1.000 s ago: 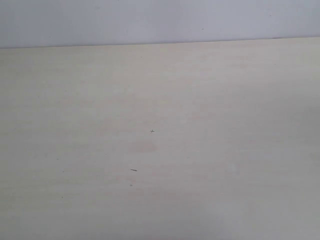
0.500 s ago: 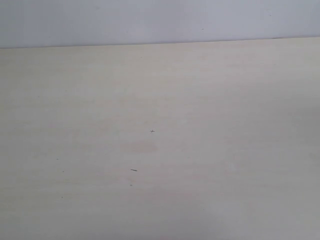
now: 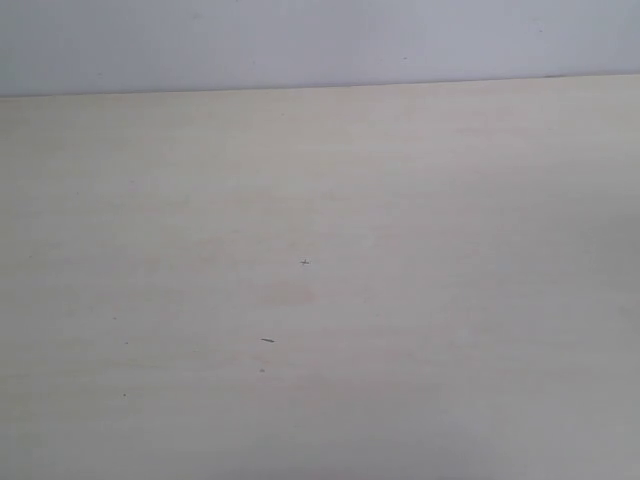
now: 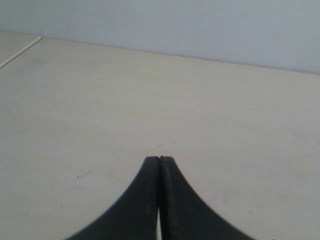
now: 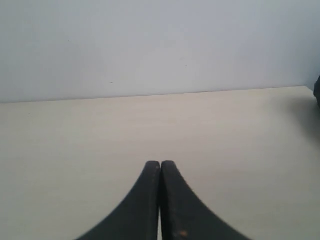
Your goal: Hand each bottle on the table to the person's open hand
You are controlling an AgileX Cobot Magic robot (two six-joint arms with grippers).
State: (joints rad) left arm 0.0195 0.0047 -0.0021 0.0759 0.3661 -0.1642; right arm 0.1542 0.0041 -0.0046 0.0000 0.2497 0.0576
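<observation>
The pale cream table [image 3: 420,300] fills the exterior view with only tiny dark specks on it. None of the bottles shows in any view, and the person's open hand is out of view too. Neither gripper appears in the exterior view. In the left wrist view my left gripper [image 4: 159,159] is shut, its black fingers pressed together over the bare table [image 4: 100,100], holding nothing. In the right wrist view my right gripper [image 5: 160,163] is likewise shut on nothing above the table [image 5: 240,130].
A plain pale wall [image 3: 320,40] rises behind the table's far edge. A table edge [image 4: 20,51] shows in the left wrist view. A dark object [image 5: 317,92] pokes in at the right wrist view's border.
</observation>
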